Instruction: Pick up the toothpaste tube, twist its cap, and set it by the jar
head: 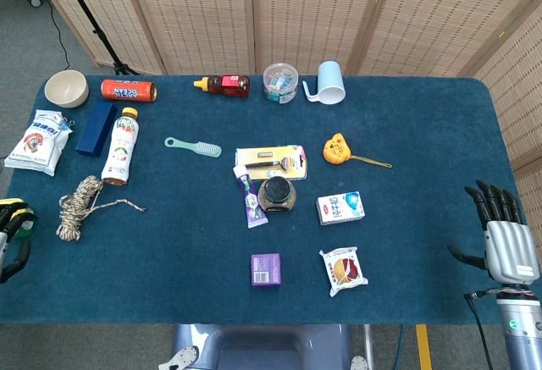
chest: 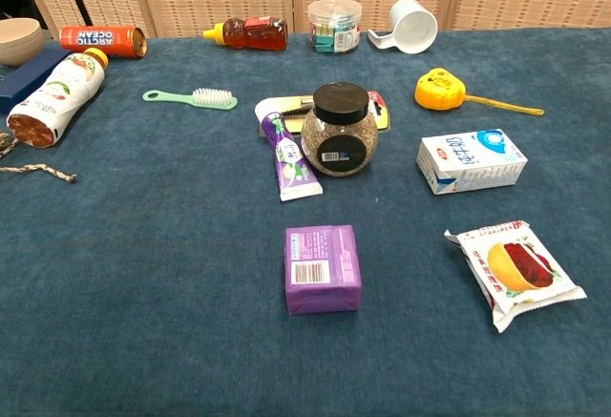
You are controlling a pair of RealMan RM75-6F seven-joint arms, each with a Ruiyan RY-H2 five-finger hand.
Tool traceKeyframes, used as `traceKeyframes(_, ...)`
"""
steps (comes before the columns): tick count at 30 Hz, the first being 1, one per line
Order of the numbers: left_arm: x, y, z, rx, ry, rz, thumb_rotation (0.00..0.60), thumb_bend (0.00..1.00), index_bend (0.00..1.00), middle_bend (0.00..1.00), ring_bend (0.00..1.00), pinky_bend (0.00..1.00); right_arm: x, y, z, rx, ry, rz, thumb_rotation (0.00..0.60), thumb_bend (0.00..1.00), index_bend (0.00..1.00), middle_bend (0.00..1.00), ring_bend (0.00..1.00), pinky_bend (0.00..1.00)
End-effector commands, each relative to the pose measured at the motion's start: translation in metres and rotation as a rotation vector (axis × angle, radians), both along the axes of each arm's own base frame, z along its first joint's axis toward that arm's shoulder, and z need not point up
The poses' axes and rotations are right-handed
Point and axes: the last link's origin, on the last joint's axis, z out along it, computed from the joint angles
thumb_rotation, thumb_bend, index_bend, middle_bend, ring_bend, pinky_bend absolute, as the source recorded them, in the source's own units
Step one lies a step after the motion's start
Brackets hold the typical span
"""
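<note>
On the worktop (head: 423, 133), the toothpaste tube (head: 250, 200) lies just beside the jar (head: 277, 194), at its nine o'clock, with a carded pack (head: 271, 162) at the jar's twelve. A small carton (head: 340, 207) sits at the jar's three o'clock, a boxed bar (head: 266, 269) at six, and a snack packet (head: 344, 270) at five. The tape measure (head: 336, 148) lies at two, the brush (head: 193, 146) at ten.
</note>
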Motion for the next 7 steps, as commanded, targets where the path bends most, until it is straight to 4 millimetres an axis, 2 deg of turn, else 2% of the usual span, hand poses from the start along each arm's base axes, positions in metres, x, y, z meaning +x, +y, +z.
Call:
traceKeyframes(1,0.0023,0.0001,0.0020,0.002,0.005,-0.003,0.600,0.50,0.35,0.25,0.20,0.34,-0.0024,0.0023,0.0016,-0.003,-0.001,-0.004,0.600,0.00,0.11,0.07,0.00,0.00)
traceKeyframes(7,0.0046,-0.0006,0.0063,0.013,0.010,-0.002,0.600,0.50,0.35,0.25,0.20,0.34,-0.0043,0.0043,0.0043,-0.011,-0.004,0.000,0.600,0.00,0.11,0.07,0.00,0.00)
